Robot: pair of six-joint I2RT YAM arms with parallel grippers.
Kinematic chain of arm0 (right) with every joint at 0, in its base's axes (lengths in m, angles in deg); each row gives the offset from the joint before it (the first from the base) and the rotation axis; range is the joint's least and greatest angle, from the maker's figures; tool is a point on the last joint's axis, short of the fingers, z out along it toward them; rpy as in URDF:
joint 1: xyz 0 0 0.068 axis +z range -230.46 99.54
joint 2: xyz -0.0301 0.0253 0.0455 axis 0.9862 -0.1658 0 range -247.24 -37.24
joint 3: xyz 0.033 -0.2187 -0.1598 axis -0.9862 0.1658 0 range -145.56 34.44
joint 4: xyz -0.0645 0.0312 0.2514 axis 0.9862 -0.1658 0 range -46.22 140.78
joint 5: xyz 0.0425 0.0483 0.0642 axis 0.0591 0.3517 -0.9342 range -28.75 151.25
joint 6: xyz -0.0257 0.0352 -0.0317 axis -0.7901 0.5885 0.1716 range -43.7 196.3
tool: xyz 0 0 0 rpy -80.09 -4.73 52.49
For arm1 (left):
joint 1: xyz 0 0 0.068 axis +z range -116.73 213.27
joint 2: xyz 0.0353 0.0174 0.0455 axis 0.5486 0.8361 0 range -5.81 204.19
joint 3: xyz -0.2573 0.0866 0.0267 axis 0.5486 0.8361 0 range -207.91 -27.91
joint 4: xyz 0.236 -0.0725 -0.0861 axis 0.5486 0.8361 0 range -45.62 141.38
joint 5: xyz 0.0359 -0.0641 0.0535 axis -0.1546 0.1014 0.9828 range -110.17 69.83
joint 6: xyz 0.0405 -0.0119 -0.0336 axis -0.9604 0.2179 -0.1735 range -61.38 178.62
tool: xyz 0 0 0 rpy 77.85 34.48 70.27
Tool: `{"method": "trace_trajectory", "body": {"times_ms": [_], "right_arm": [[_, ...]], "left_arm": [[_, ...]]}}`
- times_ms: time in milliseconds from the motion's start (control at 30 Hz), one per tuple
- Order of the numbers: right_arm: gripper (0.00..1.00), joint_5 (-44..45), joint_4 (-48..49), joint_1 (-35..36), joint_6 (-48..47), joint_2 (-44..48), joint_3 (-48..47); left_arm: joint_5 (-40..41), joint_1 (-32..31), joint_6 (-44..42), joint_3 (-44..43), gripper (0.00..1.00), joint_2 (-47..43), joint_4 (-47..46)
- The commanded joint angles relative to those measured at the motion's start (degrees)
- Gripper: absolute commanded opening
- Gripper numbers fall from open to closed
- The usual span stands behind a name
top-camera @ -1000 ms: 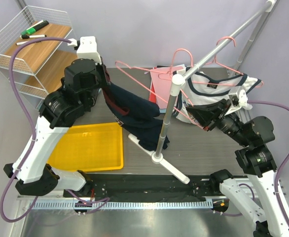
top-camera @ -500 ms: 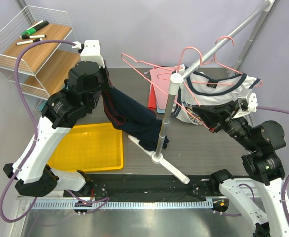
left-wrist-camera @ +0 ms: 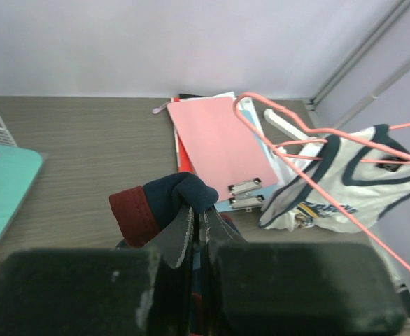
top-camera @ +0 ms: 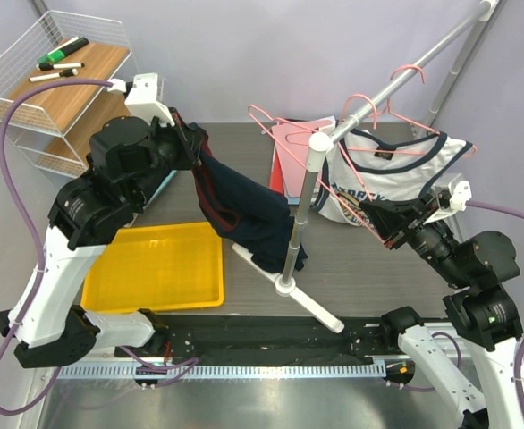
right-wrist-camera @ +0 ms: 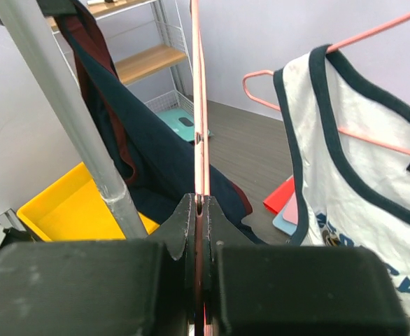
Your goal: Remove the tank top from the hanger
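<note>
My left gripper (top-camera: 190, 147) is shut on the maroon-trimmed strap of the navy tank top (top-camera: 249, 210) and holds it up. The cloth hangs down to the table by the rack pole. In the left wrist view the jaws (left-wrist-camera: 199, 217) pinch the navy fabric (left-wrist-camera: 170, 196). My right gripper (top-camera: 376, 221) is shut on the wire of a pink hanger (top-camera: 264, 116). That wire (right-wrist-camera: 198, 105) runs straight up from the jaws (right-wrist-camera: 201, 204). In the top view the hanger's far end is to the right of the held strap.
A white tank top (top-camera: 396, 174) hangs on another pink hanger from the slanted rail (top-camera: 405, 80). The rack pole (top-camera: 302, 214) stands mid-table. A yellow tray (top-camera: 155, 264) lies front left, pink and red folders (top-camera: 289, 147) at the back, and a wire shelf (top-camera: 56, 80) far left.
My left gripper has moved slightly right with the navy top. My right gripper has drawn back to the right with the hanger, so hanger and strap have moved apart.
</note>
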Motion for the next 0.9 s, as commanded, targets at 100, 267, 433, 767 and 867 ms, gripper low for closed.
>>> {"method": "trace_trajectory", "body": {"times_ms": [100, 267, 433, 767, 867], "right_arm": [[0.01, 0.45, -0.34, 0.02, -0.08, 2.63, 2.04], [0.01, -1.22, -1.93, 0.02, 0.97, 3.68, 3.71], [0.11, -0.17, -2.01, 0.02, 1.59, 6.58, 5.82], [0.59, 1.59, -4.65, 0.02, 2.03, 6.23, 4.95], [0.71, 3.61, -5.79, 0.02, 2.38, 6.23, 4.25]], "left_arm": [[-6.64, 0.35, 3.32, -3.29, 0.00, -1.96, -4.08], [-9.45, 0.44, 2.35, -4.96, 0.00, -1.61, -6.37], [-9.63, 0.36, 0.42, -7.33, 0.00, -1.26, -8.13], [-10.16, 0.35, -6.96, -16.91, 0.00, 1.02, -7.52], [-10.24, 0.35, -8.19, -21.39, 0.00, 1.73, -6.81]]}}
